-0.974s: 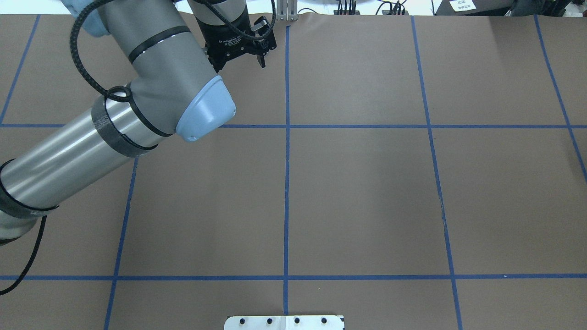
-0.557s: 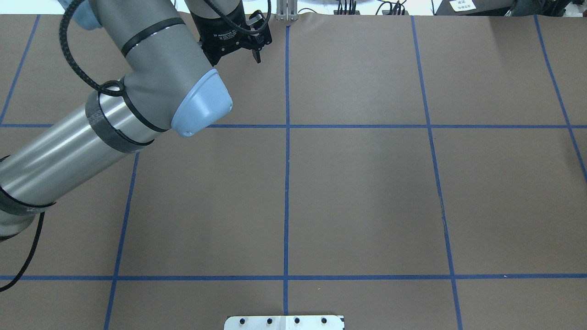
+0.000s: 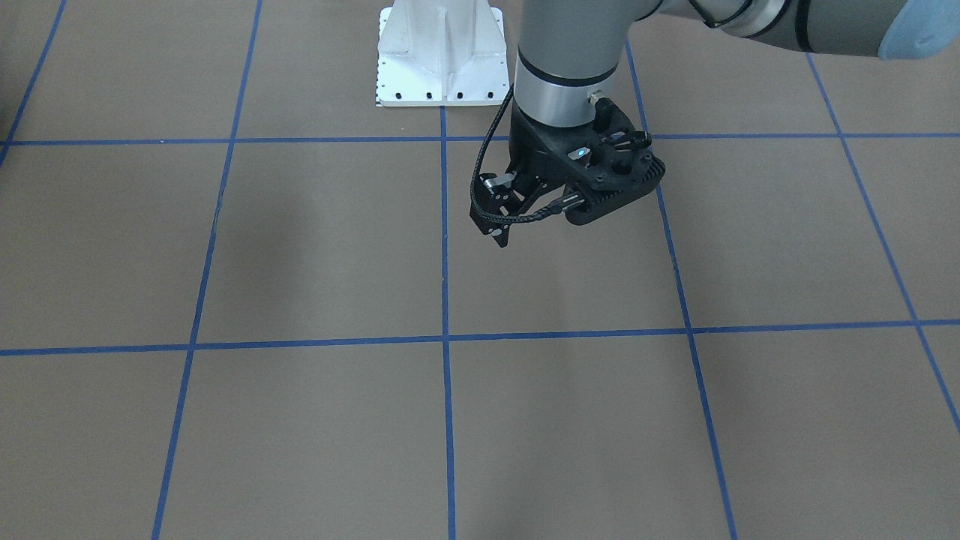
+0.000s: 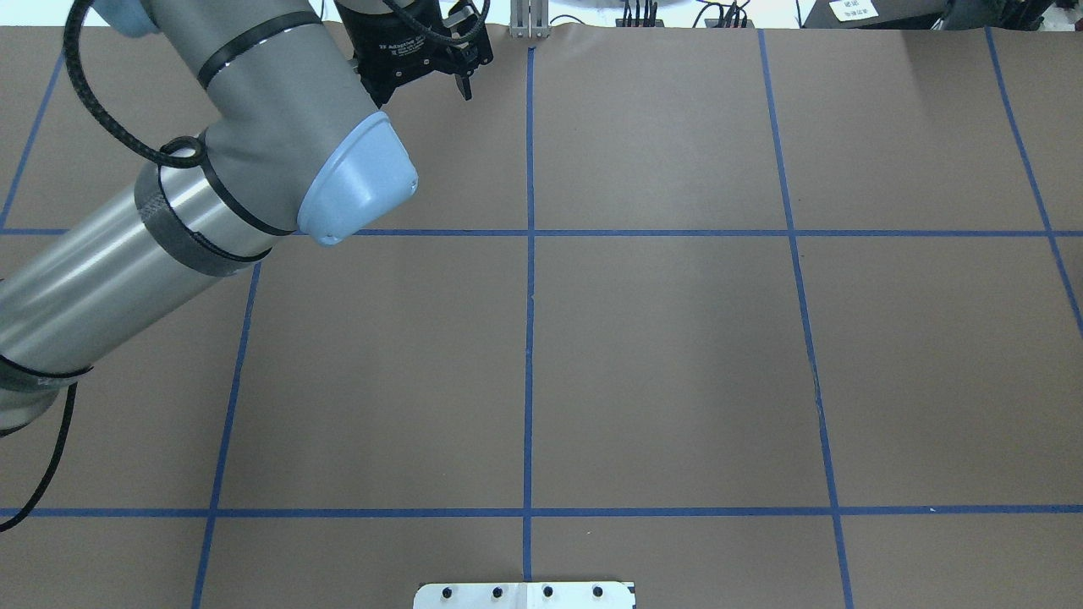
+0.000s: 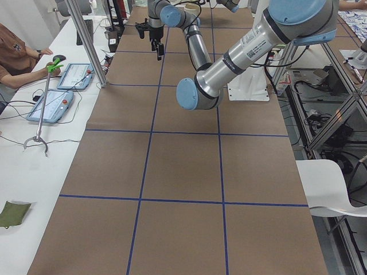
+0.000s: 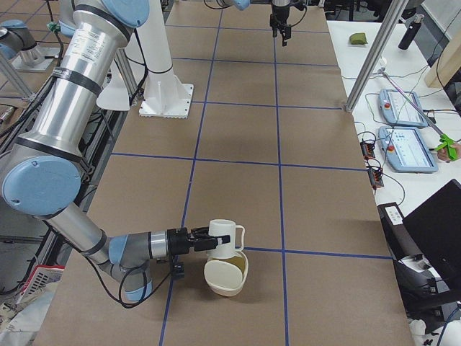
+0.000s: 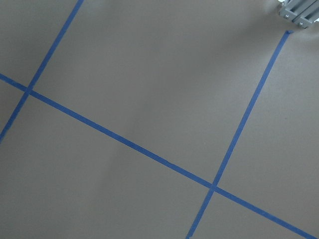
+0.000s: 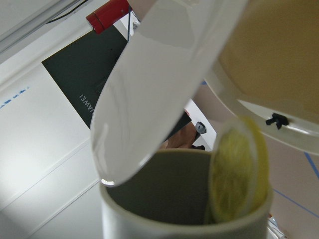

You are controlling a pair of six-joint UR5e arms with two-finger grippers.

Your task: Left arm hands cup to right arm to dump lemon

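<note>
Cream bowl (image 6: 220,287) on the brown, blue-taped table (image 4: 677,355); green cloth (image 5: 10,213) on white side bench (image 5: 23,166).

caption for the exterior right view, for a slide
Right arm with the cup over a bowl; left arm far up the table.

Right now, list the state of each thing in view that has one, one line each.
Left gripper: open, empty, above the table.
Right gripper: closed on the cup, holding it.
Cup: off the table, over the bowl.
Lemon: inside the cup, at its rim.
Bowl: on the table, below the cup.
</note>
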